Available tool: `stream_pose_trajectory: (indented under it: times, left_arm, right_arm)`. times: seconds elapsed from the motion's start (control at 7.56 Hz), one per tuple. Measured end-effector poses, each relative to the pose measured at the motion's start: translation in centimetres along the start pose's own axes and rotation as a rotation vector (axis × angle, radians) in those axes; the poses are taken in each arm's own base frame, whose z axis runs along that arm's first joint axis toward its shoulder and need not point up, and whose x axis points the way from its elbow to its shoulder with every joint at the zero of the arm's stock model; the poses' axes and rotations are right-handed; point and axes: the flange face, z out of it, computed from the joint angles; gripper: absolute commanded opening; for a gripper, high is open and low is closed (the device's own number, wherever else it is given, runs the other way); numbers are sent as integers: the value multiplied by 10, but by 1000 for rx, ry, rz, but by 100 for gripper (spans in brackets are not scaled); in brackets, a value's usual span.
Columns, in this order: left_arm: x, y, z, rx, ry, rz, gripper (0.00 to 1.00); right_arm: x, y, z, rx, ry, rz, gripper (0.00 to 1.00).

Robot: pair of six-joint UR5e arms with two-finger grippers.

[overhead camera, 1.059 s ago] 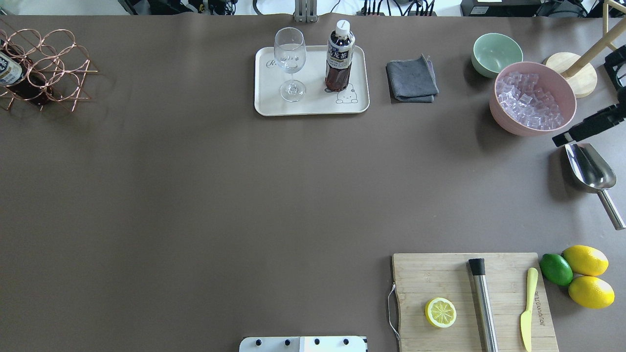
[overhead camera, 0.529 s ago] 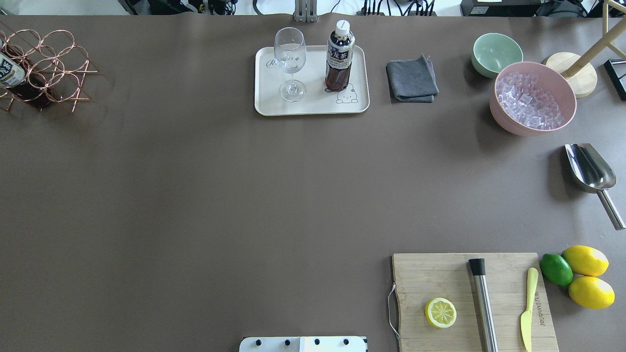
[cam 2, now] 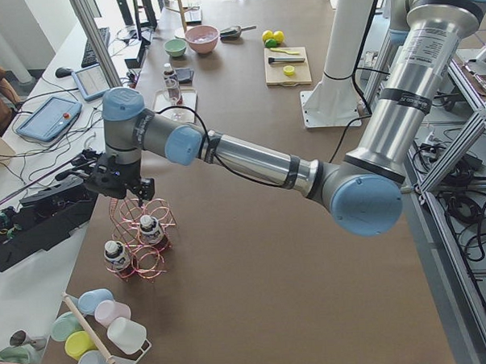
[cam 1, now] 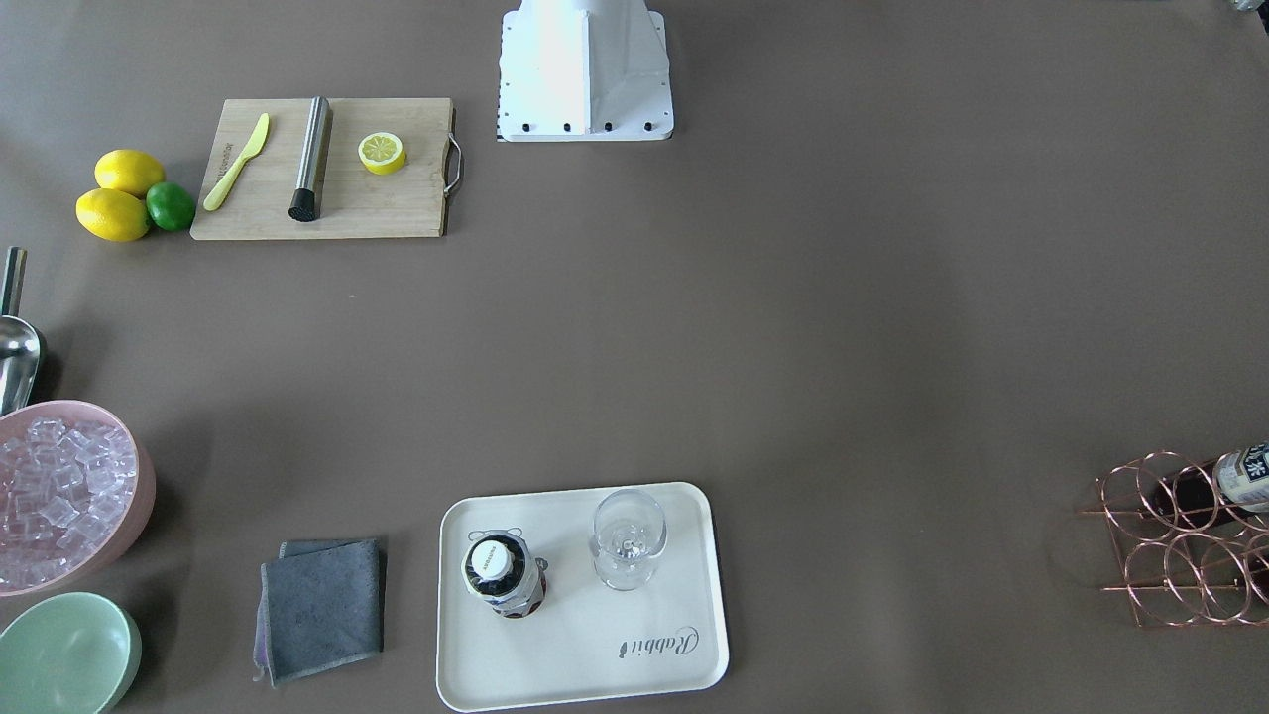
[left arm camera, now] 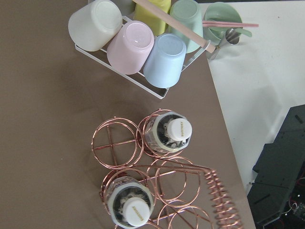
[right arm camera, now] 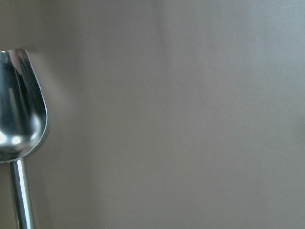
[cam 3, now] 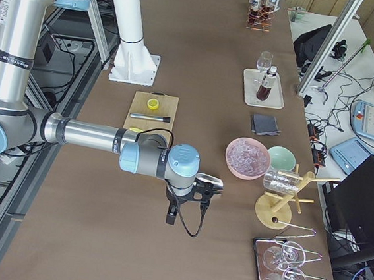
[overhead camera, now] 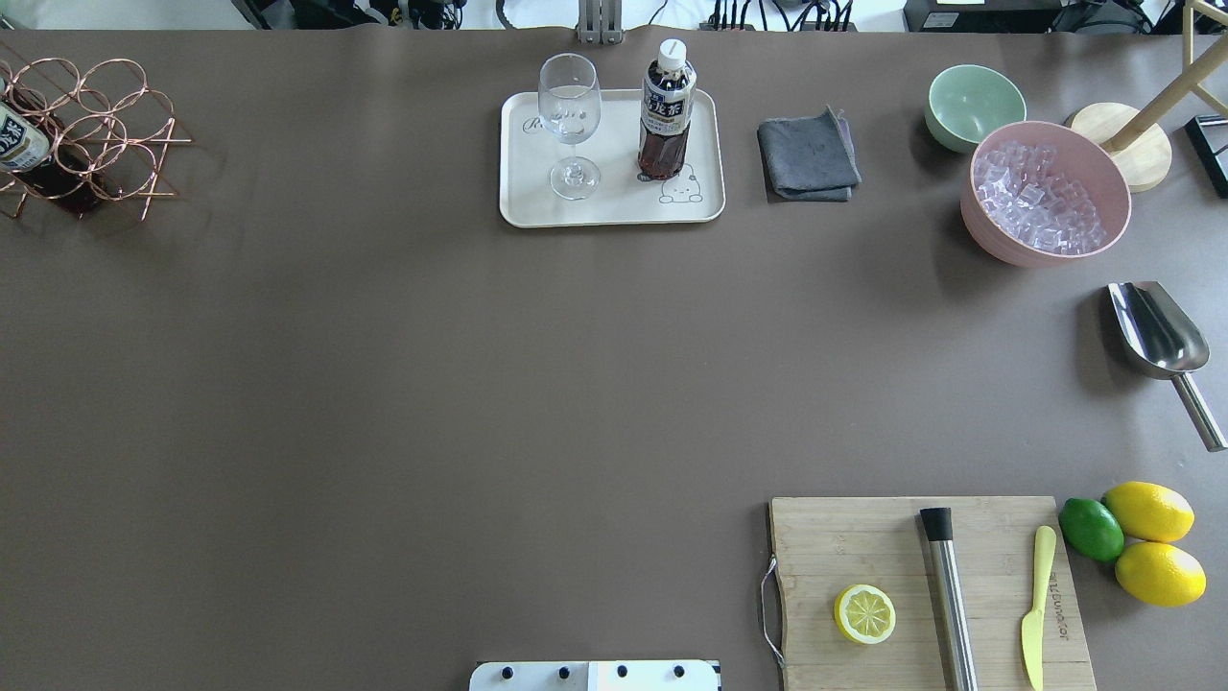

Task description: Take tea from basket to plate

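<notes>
Tea (overhead camera: 667,120): upright on the plate (overhead camera: 614,206), beside the glass (overhead camera: 569,101).
Basket (overhead camera: 101,125): cut off at the overhead edge; wrist cam shows us two bottles (left arm camera: 167,134) inside.
Left gripper (cam 2: 143,194), right gripper (cam 3: 173,215): both open and empty.

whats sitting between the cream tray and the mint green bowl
A folded grey cloth lies between the cream tray and the mint-green bowl, touching neither; the overhead view shows it.
</notes>
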Motion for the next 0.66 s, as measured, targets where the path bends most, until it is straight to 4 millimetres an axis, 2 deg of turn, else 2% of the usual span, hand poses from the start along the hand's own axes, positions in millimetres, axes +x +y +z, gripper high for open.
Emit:
stream_pose_trajectory:
  times: [0.26, 0.4, 0.53, 0.66]
  left_arm:
    - [-91, -7, 7, -21, -37, 265, 98]
    - [-129, -9, 10, -54, -56, 378, 98]
    - [-153, -8, 11, -96, -60, 466, 98]
    - [-165, -5, 11, -124, -57, 545, 98]
  right_arm:
    - [5, -5, -2, -47, 20, 40, 100]
    - [5, -6, -2, -50, 20, 42, 100]
    - [5, -6, -2, -51, 19, 40, 100]
    - [5, -6, -2, -52, 17, 40, 100]
